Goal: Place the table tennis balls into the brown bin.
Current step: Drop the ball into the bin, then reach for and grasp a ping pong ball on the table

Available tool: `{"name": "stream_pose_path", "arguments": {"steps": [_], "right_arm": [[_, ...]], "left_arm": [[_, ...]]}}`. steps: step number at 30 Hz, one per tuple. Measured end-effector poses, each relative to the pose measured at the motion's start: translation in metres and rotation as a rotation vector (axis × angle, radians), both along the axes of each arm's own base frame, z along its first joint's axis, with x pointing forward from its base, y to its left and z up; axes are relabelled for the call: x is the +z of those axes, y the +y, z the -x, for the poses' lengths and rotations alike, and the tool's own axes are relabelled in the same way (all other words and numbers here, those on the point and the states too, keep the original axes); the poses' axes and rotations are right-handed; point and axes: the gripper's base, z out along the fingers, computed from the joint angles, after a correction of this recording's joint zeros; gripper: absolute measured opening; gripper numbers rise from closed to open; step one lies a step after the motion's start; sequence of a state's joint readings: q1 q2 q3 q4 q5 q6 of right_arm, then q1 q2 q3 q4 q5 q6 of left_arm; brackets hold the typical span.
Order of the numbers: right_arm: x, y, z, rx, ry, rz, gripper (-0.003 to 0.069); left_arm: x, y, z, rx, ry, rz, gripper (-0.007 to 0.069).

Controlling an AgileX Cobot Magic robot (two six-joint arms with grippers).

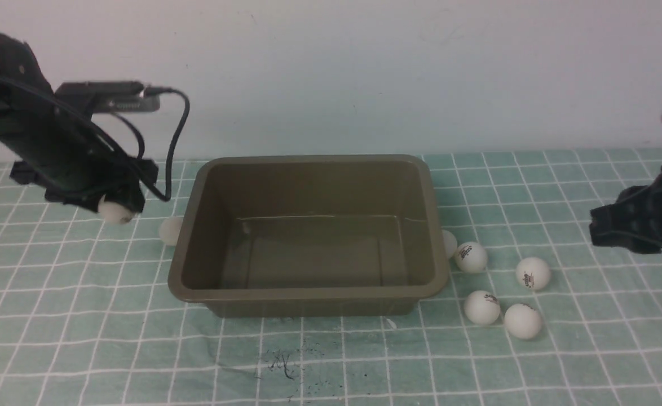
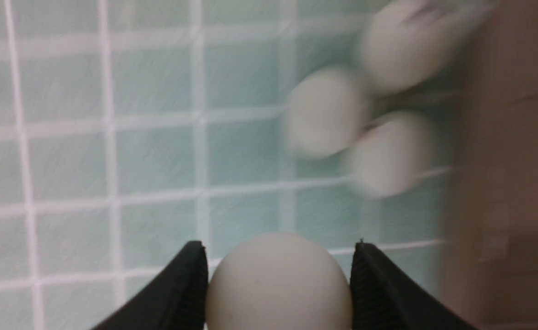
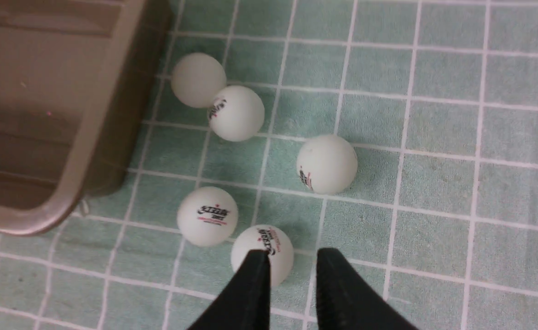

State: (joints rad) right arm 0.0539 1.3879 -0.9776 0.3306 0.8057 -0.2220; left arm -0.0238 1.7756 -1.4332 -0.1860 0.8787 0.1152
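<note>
Brown bin (image 1: 308, 293) sits mid-table on the checked cloth (image 1: 83, 338), olive-brown with rounded corners, a rolled rim and a bare inside. There is open cloth in front, but three balls lie just beside its left wall and five balls (image 1: 533, 273) cluster off its right side. Left gripper (image 1: 115, 210), left of the bin, pinches a plain white held ball (image 2: 278, 282); right gripper (image 3: 292, 252), near the five, has jaws slightly parted on nothing; the balls' black-and-red logos are too small to read.

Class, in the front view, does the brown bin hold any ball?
No, the brown bin is bare inside; all visible table tennis balls are outside it.
</note>
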Motion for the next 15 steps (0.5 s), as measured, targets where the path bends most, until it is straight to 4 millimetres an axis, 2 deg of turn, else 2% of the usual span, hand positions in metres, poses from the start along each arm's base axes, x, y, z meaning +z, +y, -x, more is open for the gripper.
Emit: {"name": "stream_pose_path", "arguments": {"steps": [1,2,4,8,9,11,13,15], "right_arm": [[-0.006,0.001,-0.007,0.003,0.018,0.005,0.0203],[-0.013,0.002,-0.018,0.006,0.037,0.013,0.0258],[-0.023,0.003,-0.032,0.007,0.058,0.020,0.0314],[-0.050,0.010,-0.060,0.025,0.110,0.039,0.0456],[-0.060,0.011,-0.067,0.031,0.130,0.045,0.0487],[-0.071,0.014,-0.073,0.037,0.154,0.051,0.0511],[-0.090,0.016,-0.081,0.041,0.198,0.057,0.0536],[-0.109,0.017,-0.088,0.041,0.236,0.062,0.0538]], "left_arm": [[0.009,-0.009,0.002,-0.038,-0.025,0.016,0.0353],[0.016,-0.026,0.003,-0.103,-0.048,0.041,0.0353],[0.017,-0.046,0.005,-0.183,-0.059,0.053,0.0353],[-0.006,-0.086,0.005,-0.302,0.000,0.067,0.0353],[-0.017,-0.094,0.004,-0.309,0.032,0.073,0.0354],[-0.024,-0.100,0.003,-0.312,0.055,0.075,0.0364],[-0.037,-0.106,0.002,-0.308,0.101,0.078,0.0440],[-0.033,-0.105,0.000,-0.307,0.125,0.076,0.0512]]}}
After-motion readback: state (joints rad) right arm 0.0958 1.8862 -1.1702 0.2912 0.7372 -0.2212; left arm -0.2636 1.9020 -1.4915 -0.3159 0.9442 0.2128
